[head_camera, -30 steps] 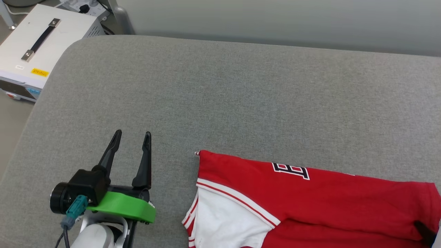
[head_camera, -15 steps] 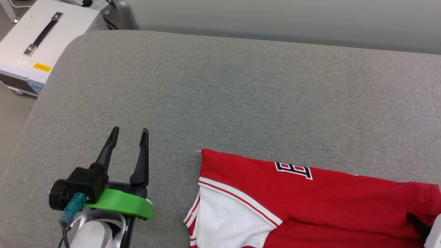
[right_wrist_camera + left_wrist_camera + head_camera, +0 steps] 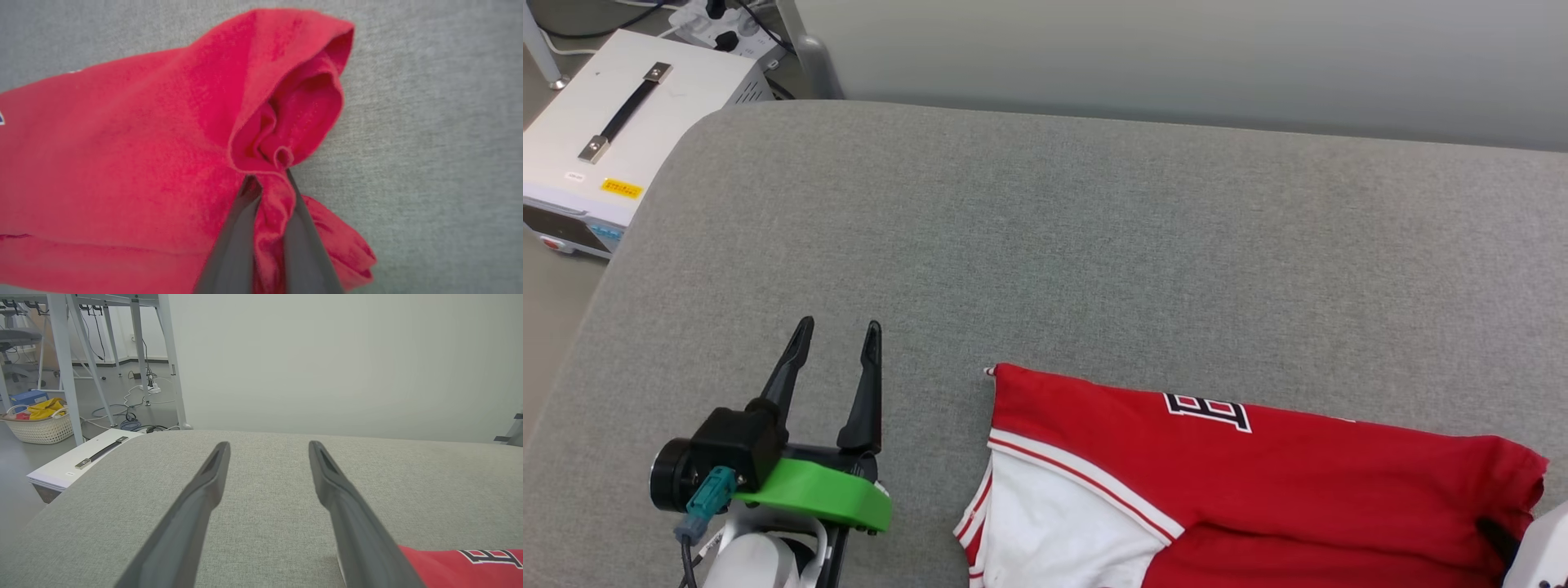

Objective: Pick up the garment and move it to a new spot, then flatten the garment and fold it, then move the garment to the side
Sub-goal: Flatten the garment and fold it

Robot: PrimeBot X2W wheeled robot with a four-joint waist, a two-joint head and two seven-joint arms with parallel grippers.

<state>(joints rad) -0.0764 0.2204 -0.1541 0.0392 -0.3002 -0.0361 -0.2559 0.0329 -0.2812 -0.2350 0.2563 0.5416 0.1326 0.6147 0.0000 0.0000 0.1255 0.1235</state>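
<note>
The garment, a red jersey with a white sleeve and black lettering, lies on the grey cushioned surface at the lower right of the head view. Its red edge also shows in the left wrist view. My right gripper is shut on a bunched fold of the garment at its right end, where the cloth puckers upward; a dark fingertip shows at the lower right corner of the head view. My left gripper stands open over bare cushion, left of the garment, holding nothing.
A white box with a black handle sits on the floor past the cushion's left edge. Metal table legs, cables and a basket of cloth stand beyond. A pale wall runs behind the cushion.
My right gripper has closed on the garment's right end, and that end has bunched and pulled in slightly. The head camera has shifted a little. The left gripper has stayed put.
</note>
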